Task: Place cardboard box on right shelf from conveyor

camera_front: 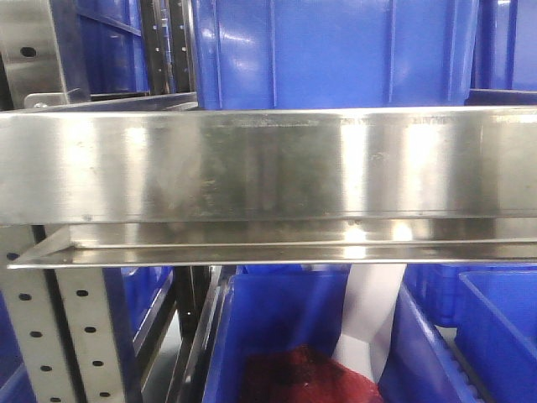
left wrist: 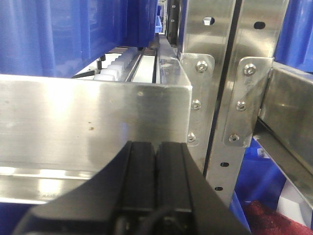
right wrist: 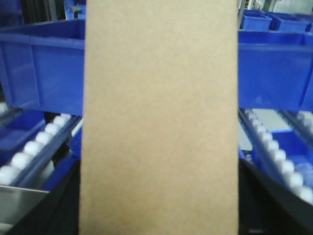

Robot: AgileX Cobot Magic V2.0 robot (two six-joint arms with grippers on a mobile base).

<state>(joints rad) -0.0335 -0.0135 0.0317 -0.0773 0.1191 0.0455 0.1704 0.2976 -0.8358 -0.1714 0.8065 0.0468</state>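
well, the box (right wrist: pixel 159 117) stood upright in the right gripper (right wrist: pixel 159 220). its dark fingers (right wrist: pixel 276 205) showed low on either side of the box, so we judged the box was pinched between them. it was up in front of the rack and off the conveyor, which no view showed. the left gripper (left wrist: pixel 155 161) had its fingers pressed together, empty, close to the steel lip beside an upright (left wrist: pixel 220 98).

to place it well, we thought the box should clear the lip of the shelf (camera_front: pixel 268 164) and come down level on the roller tracks (right wrist: pixel 29 147). we would let go only once it sat firm, because a box this tall and narrow looked likely to tip on rollers. the left arm had best stay clear.

as for containers, a blue bin (right wrist: pixel 44 73) ran across behind the box, and we couldn't see inside it. in the front view a big bin (camera_front: pixel 336 50) sat above the lip, its contents hidden. below the lip an open bin (camera_front: pixel 277 311) held something dark red (camera_front: pixel 294 374), with a white sheet (camera_front: pixel 369 319) hanging down into it.
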